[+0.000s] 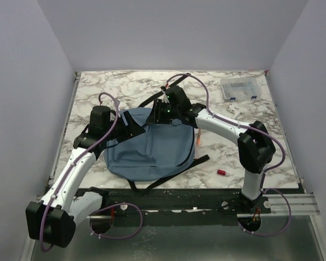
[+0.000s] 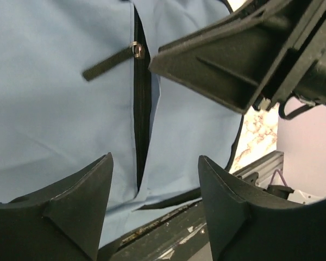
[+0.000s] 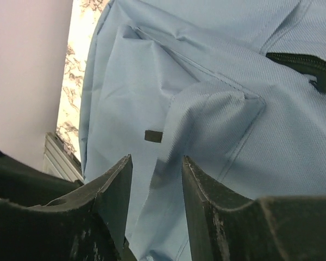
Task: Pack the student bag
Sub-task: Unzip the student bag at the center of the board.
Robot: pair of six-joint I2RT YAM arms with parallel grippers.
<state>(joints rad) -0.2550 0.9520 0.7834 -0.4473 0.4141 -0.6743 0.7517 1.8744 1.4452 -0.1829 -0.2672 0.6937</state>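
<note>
- Top external view: the student bag (image 1: 146, 155), a soft slate-blue backpack, lies flat on the marble-patterned table (image 1: 92, 92). It sits directly beneath both grippers, which meet over its far end.
- Left wrist view: the left gripper (image 2: 155, 160) has its two black fingers spread wide with nothing between them. Blue fabric fills the view beyond the fingertips.
- A dark zipper line (image 2: 141, 109) runs straight ahead of the left gripper, in line with the gap between its fingers. A black pull tab (image 2: 110, 63) lies further ahead, toward the left finger's side.
- Right wrist view: the right gripper (image 3: 157, 160) has its fingers parted by a narrower gap and holds nothing. Wrinkled fabric lies just beyond the tips, though it is unclear whether they touch it.
- Ahead of the right gripper, toward its right finger's side, a zipper mouth (image 3: 301, 62) gapes dark. A small black tag (image 3: 153, 136) sits just ahead of the left finger.
- Handling, as a judgement: the bag looks light, limp and floppy. It will likely crease and slide on the smooth table rather than hold its shape, and it does not look fragile.
- Where to grip, as a judgement: the pull tab suits opening the bag. A pinched fold beside the zipper, or the black straps (image 1: 193, 162), suit holding it steady. One gripper should anchor the cloth while the other pulls.
- Well apart from both grippers, a clear plastic box (image 1: 242, 88) sits beyond the right gripper. A small red item (image 1: 222, 172) lies back toward the right arm's base.
</note>
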